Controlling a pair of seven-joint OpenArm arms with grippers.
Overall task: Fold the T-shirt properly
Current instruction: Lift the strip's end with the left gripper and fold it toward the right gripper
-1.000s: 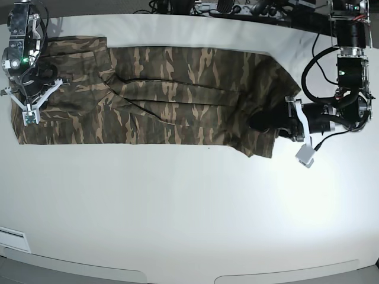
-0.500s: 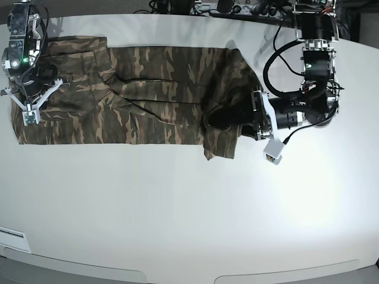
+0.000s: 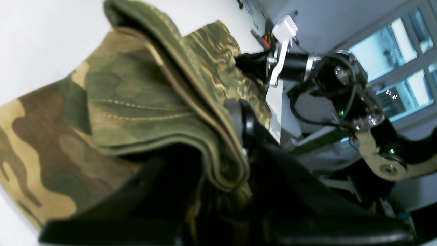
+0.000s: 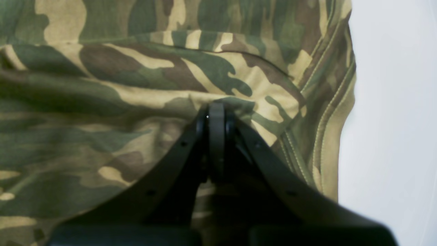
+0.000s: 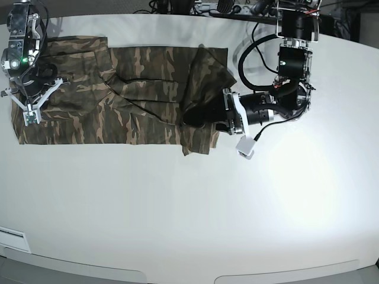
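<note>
Folding the T-shirt (image 5: 136, 97) crosswise is the step in hand: the garment lies stretched along the far part of the white desk (image 5: 189, 213), already narrowed into a long band, and the left pincer (image 5: 220, 115) is clamped on a bunch of layered hem at the band's end, lifted and carried over the cloth below. To do this well, the left arm should travel straight along the band's length, low enough that the raised flap does not sag or twist, and lay the held edge square on the lower layer before letting go. The right pincer (image 5: 28, 106) sits at the opposite end with its jaws together, hovering over the cloth; whether any fabric is pinched between them cannot be told from the wrist view. It should keep still at that end so the band does not slide. By count: one T-shirt, two arms with one pincer each, one desk.
</note>
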